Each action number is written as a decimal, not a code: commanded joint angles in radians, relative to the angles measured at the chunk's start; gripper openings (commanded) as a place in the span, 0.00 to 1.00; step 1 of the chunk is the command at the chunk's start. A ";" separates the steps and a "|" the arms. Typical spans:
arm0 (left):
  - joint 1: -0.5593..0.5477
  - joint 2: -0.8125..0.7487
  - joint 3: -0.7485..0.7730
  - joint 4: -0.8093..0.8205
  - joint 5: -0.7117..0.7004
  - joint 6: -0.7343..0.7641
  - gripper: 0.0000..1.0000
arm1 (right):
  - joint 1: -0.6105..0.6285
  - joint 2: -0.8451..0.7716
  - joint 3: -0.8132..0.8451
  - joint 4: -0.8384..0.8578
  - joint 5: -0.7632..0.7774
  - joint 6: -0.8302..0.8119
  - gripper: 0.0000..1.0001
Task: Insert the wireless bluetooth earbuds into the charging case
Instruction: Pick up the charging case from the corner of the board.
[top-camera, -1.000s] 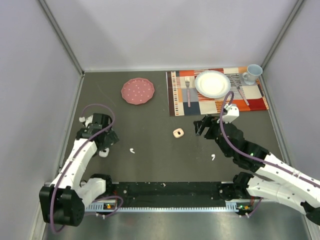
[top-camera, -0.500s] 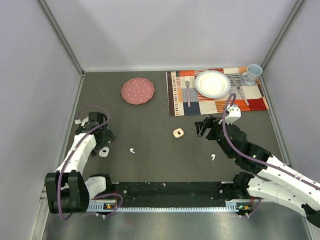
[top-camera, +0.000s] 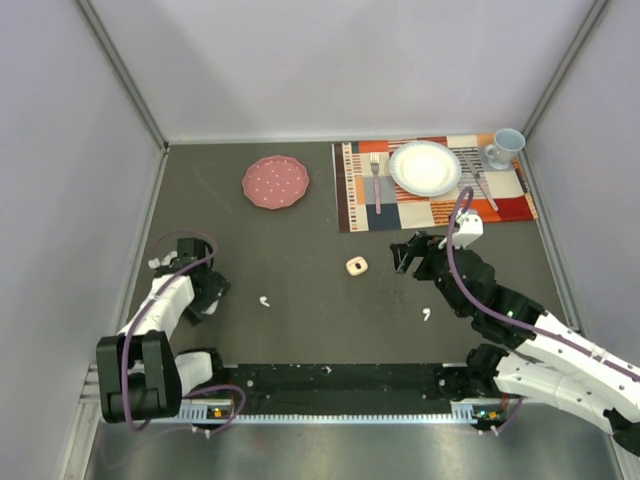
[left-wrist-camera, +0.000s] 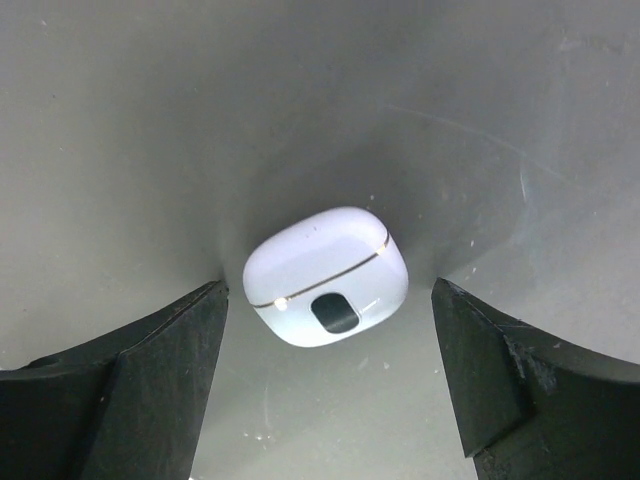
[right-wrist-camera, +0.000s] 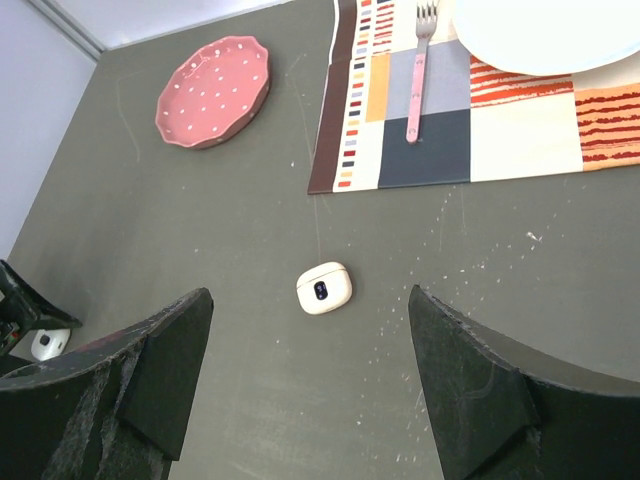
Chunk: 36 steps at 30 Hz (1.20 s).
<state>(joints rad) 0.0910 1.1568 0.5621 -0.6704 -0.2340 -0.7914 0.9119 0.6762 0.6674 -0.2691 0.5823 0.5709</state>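
Worktop: a dark grey matte sheet, lightly scuffed, with pale walls on three sides.
Landmark: the cream case, a small rounded pebble of smooth plastic lying flat mid-worktop. From the right wrist its dark oval spot faces up.
Earbuds: I can make out two tiny white comma shapes lying loose on the worktop. One earbud is nearer than the cream case and to its left. The other earbud is nearer and to its right. Neither touches a case or a tool.
Left tool: the left tool sits low over the worktop, well to the left of the cream case. Its two black fingers stand apart.
White case: a glossy white case with rounded corners, shut, with a thin lid seam and a dark oval on its front. It lies between the left tool's fingers with a bare gap either side, touching neither. From above the gripper hides part of it.
Right tool: the right tool is just right of the cream case and clear of it. Its rough black fingers are spread wide with nothing between them.
Placemat: a striped and chequered placemat lies flat beyond the cream case, to its right.
On the placemat: a fork, a round white plate and a pale blue mug at the far corner.
Pink plate: a scalloped pink plate with white dots, beyond the cream case and to its left.
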 joint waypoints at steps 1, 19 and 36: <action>0.050 -0.006 -0.013 0.080 -0.025 -0.020 0.83 | -0.011 -0.012 -0.006 0.034 0.007 -0.003 0.79; 0.095 0.006 -0.051 0.129 0.151 0.000 0.72 | -0.011 0.000 -0.003 0.033 0.005 -0.005 0.80; 0.092 0.044 -0.027 0.224 0.292 0.073 0.45 | -0.011 0.005 0.000 0.030 0.002 -0.009 0.79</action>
<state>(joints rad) 0.1825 1.1744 0.5514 -0.4969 -0.0853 -0.7536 0.9119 0.6769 0.6674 -0.2691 0.5819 0.5705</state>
